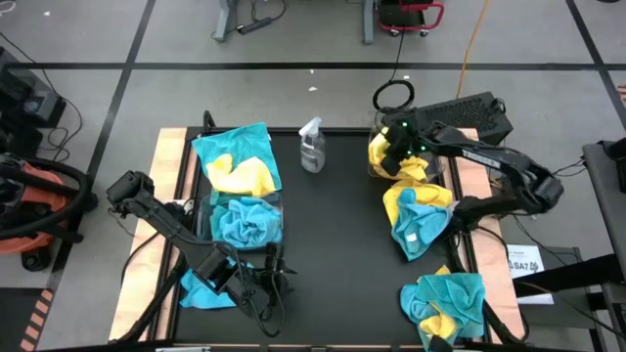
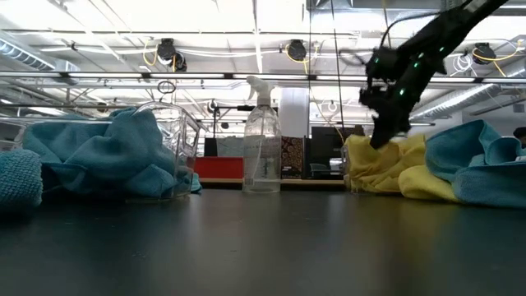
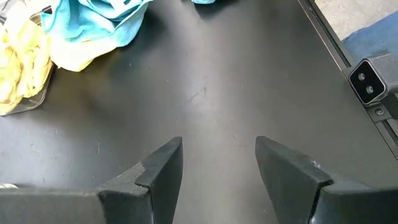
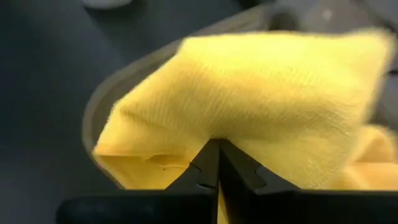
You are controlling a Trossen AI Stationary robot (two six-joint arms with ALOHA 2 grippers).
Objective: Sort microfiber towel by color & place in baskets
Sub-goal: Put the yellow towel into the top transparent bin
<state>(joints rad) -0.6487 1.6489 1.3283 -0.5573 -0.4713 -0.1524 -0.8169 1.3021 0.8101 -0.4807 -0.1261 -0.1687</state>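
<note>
right, right gripper (image 1: 395, 156) sits over the far right basket (image 4: 102, 99), jaws fully closed, yellow towel (image 4: 261, 99) bunched right up against them in the wrist view. can't tell for sure whether fabric is actually pinched or the jaws just met above it. low view shows the gripper tip pressed down into the yellow heap at the basket.

left gripper (image 3: 217, 165) waits near the front left of the bench (image 1: 333, 244), jaws part open, nothing between them, bare bench ahead.

where things are: left basket (image 1: 276, 227) holds teal towels (image 1: 245, 223); a teal and yellow mix lies behind it, another mixed pile mid right, another at front right. spray bottle (image 1: 311, 147) stands between the baskets at the back.

doing this step well, my read: if it's a drop, open wide and lift straight up so the cloth doesn't snag and ride out. if it's a pick, lift slow and check only one towel comes.

writing: a white tag off the bench's right edge reads something like "sa7"; rest too small to read.
</note>
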